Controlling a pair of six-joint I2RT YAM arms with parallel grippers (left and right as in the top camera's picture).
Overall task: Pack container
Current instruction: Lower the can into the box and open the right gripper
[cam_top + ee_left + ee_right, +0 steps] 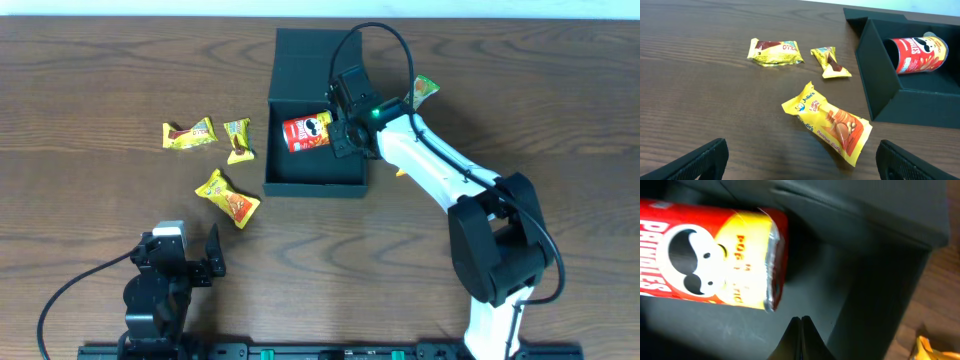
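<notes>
Right jaws pinched together, empty, over the container (310,168), beside the Pringles can (306,131); left jaws wide.

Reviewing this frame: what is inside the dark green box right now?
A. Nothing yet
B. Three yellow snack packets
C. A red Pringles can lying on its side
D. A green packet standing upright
C: the red Pringles can lies on its side on the floor of the container, as the overhead view and both wrist views show.
</notes>
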